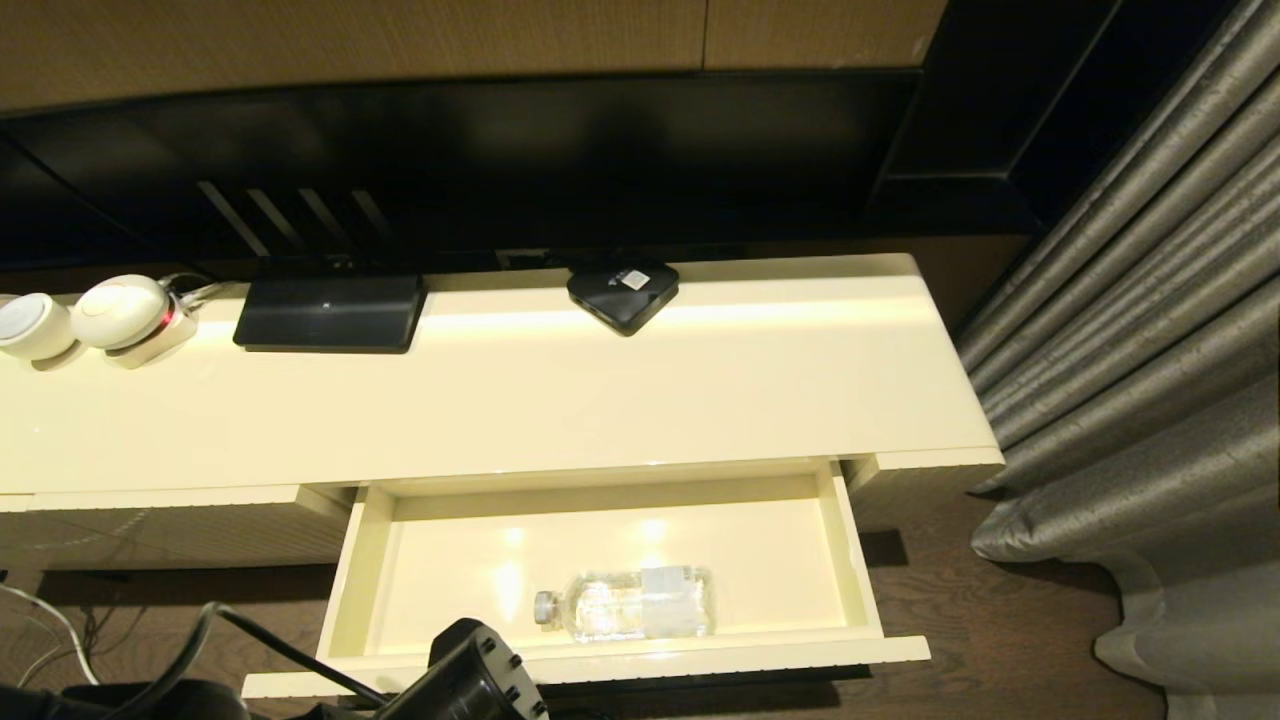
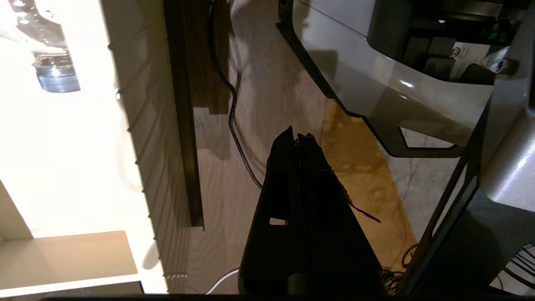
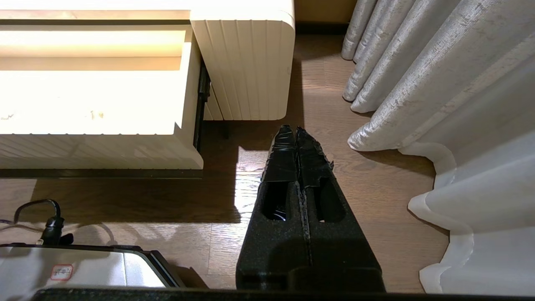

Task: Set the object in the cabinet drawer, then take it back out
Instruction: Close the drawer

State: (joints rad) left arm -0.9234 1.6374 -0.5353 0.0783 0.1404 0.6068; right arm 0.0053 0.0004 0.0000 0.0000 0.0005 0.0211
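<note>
One bottle point(image 1: 628, 603) lies on its side in the open cabinet drawer point(image 1: 860, 560), near the front wall and a little right of centre, cap pointing to the robot's left. Lying flat, it sits low below the drawer's rim and offers its long clear body to a grasp from above, which is probably why it rests that way between the two halves of the task. The left gripper point(image 2: 298, 137) is outside the drawer, in front of its ribbed face and over the floor, its jaws pressed together and holding nothing; only its wrist shows at the bottom of the head view. Judging by this, the putting-in is done and the taking-out has not begun. The right gripper point(image 3: 296, 130) is parked low over the wooden floor by the curtain point(image 3: 439, 83), jaws likewise closed and empty.
</note>
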